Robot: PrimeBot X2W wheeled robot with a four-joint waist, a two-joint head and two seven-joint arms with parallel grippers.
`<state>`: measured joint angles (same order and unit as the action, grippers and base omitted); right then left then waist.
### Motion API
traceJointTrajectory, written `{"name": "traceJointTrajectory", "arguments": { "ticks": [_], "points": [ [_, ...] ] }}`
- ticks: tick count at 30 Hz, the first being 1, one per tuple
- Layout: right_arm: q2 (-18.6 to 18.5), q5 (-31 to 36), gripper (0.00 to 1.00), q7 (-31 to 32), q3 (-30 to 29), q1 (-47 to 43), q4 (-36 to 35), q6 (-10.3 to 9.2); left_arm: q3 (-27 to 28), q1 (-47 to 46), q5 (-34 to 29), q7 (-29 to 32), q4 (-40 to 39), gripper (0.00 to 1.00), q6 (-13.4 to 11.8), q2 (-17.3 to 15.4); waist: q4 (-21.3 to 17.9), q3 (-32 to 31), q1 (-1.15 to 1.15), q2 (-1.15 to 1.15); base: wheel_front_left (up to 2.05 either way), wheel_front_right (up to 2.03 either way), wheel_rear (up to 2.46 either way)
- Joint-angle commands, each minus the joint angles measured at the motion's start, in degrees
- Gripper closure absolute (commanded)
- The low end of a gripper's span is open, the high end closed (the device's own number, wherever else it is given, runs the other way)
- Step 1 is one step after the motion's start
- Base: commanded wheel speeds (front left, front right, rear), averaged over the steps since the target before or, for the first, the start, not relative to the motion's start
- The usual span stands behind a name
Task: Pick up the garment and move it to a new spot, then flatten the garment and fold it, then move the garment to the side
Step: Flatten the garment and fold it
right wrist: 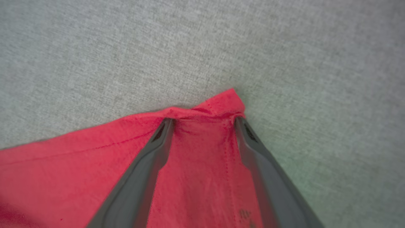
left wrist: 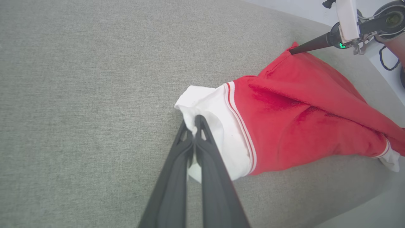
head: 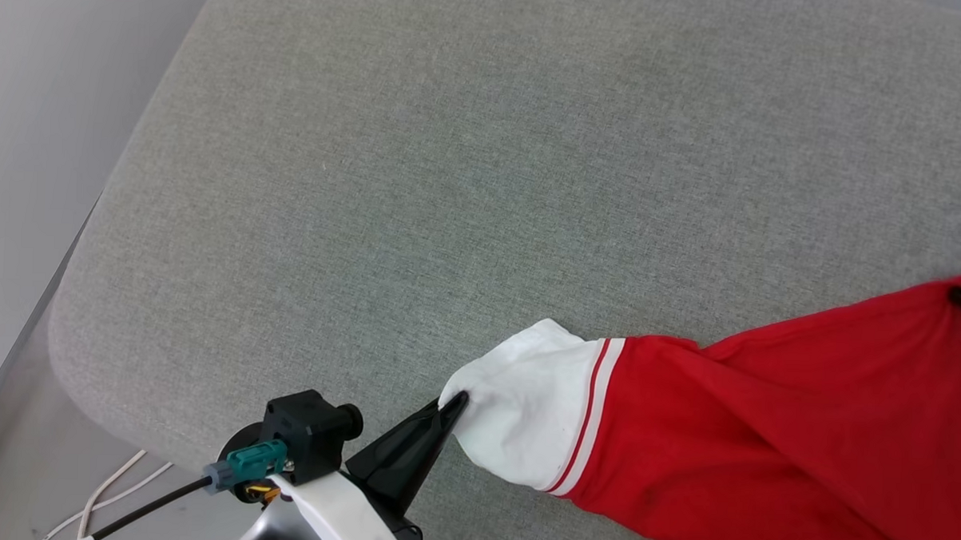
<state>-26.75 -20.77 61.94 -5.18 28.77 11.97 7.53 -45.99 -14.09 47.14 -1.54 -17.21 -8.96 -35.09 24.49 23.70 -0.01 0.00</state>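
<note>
No legible text, label, brand or number anywhere; small dark mark (right wrist: 243, 214) on red garment (right wrist: 199, 158), lower centre of right wrist view, too blurred to read

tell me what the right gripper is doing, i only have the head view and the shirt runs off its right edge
observer: In the right wrist view the right gripper is open, fingers spread over the garment, tips at a corner of its red edge. Nothing is pinched.
operator: where's the other sleeve
observer: The left wrist view shows a second white sleeve at the garment's opposite end, near the edge of the grey padded surface.
operator: left grip solid?
observer: In its own wrist view the left gripper is shut on the near sleeve, with a bit of white cloth poking out between the fingers lower down.
</note>
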Motion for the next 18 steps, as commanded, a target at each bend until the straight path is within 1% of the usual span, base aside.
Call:
{"name": "traceJointTrajectory", "arguments": {
  "ticks": [1, 7, 8, 9, 12, 18],
  "points": [
    [1.20, 0.29, 0.00, -0.38, 0.61, -2.58, 3.82, -0.08, 0.13, -0.63, -0.21, -0.30, 0.13, 1.00, 0.30, 0.35, 0.32, 0.50, 0.01, 0.00, 0.00, 0.00, 0.00],
    [1.48, 0.77, 0.00, -2.64, 0.86, -1.80, 6.06, -0.10, 0.14, -1.35, -0.07, -0.70, 0.86, 1.00, 0.84, 0.68, 0.52, 1.24, 0.01, 0.00, 0.00, 0.00, 0.00],
    [1.61, 0.48, 0.54, -2.78, 1.17, -1.73, 6.37, -0.10, 0.12, -1.47, -0.04, -0.64, 1.00, 1.00, 0.82, 0.71, 0.48, 1.20, 0.01, 0.00, 0.00, 0.00, 0.00],
    [1.76, 0.10, 1.00, -3.01, 1.55, -1.77, 6.60, -0.10, 0.13, -1.53, -0.01, -0.66, 1.20, 1.00, 0.87, 0.70, 0.38, 1.08, 0.01, 0.00, 0.00, 0.00, 0.00],
    [2.03, -0.64, 1.00, -4.50, 2.57, -1.53, 6.94, -0.05, 0.33, -1.57, -0.04, -0.76, 1.67, 1.00, 0.75, 0.43, -0.21, 0.00, 0.01, 0.00, 0.00, 0.00, 0.00],
    [2.05, -2.32, 1.00, -10.38, 3.61, 0.87, 6.71, -0.03, 1.63, -1.15, 0.02, -1.22, 1.57, 1.00, 0.19, -1.35, -2.98, -4.58, 0.01, 0.00, 0.00, 0.00, 0.00]
  ]
}}
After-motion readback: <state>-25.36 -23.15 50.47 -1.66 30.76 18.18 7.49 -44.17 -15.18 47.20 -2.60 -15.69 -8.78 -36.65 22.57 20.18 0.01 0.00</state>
